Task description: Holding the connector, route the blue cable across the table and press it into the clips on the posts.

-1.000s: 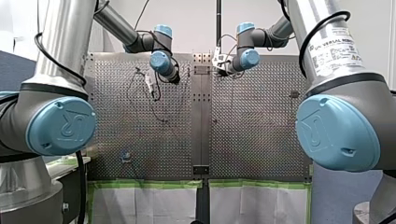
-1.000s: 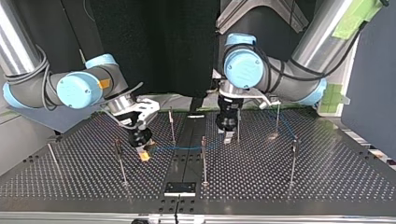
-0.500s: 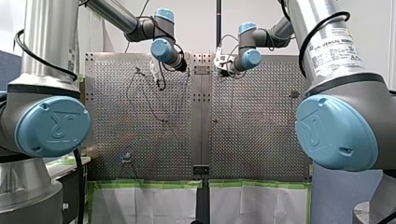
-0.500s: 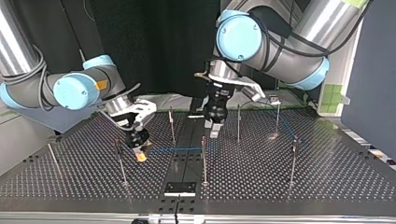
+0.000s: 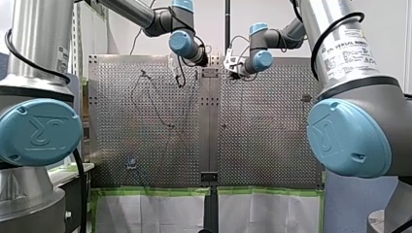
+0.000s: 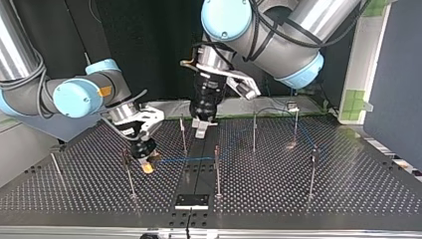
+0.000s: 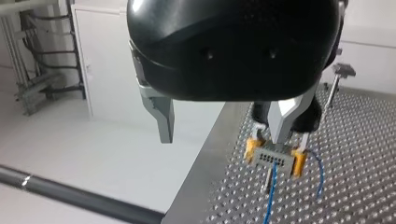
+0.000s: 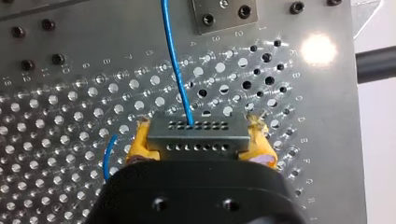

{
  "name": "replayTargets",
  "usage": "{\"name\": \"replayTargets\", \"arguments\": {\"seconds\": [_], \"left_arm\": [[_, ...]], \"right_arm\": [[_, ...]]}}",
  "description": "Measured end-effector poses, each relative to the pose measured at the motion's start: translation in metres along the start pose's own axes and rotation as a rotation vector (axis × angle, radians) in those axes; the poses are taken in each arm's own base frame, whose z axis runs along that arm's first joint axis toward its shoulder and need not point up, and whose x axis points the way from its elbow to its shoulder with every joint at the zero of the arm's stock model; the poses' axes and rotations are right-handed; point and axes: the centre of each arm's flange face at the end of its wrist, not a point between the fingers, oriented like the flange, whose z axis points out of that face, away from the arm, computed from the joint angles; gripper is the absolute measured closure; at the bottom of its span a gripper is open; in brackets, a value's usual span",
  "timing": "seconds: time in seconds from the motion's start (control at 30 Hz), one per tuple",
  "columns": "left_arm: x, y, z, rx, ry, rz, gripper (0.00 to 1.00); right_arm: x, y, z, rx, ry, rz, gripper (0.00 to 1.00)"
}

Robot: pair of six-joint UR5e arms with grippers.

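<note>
Gripping the grey connector by its two short ends, your right fingers close their yellow pads on it low over the worktop, at the top view's left. The connector's long axis lies crosswise between the pads, its pin face pointing away from the wrist; the blue cable leaves that face straight ahead, then runs across the worktop toward the posts at the middle. Your left fingers hang spread wide and empty, raised well above the worktop at the top view's middle, apart from connector and cable.
</note>
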Motion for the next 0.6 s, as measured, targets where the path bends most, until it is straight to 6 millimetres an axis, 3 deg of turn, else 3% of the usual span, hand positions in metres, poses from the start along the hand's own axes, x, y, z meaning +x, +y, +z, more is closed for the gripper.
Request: {"name": "replayTargets", "arguments": {"seconds": [0.2, 0.6], "left_arm": [[0.012, -0.013, 0.011, -0.021, 0.038, 0.045, 0.0], [0.032, -0.015, 0.054, -0.098, 0.074, 0.078, 0.0]], "right_arm": [[0.008, 0.001, -0.003, -0.01, 0.01, -0.002, 1.0], [0.016, -0.001, -0.007, -0.011, 0.02, -0.004, 1.0]]}}
